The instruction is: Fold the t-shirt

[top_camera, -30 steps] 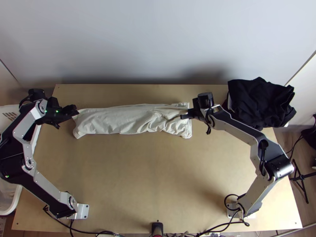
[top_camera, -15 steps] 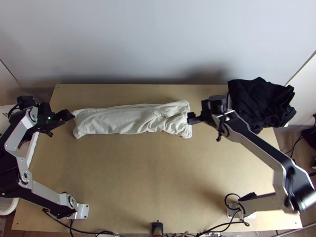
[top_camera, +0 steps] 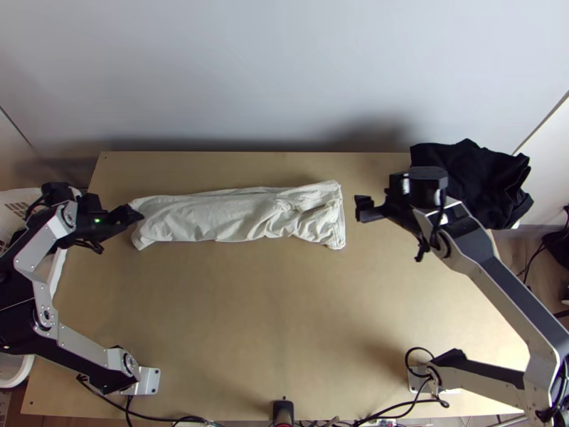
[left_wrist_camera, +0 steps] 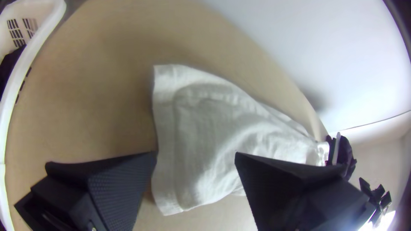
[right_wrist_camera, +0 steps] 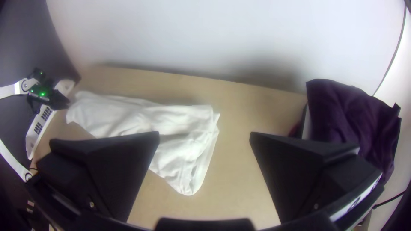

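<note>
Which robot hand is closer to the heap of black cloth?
The right gripper. It hangs between the black heap and one end of the pale shirt, while the left gripper is across the table at the shirt's far end.

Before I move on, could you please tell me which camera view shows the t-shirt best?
The top view, since the t-shirt shows almost whole there. The left wrist view shows one end close up, the right its length aslant, both partly covered.
</note>
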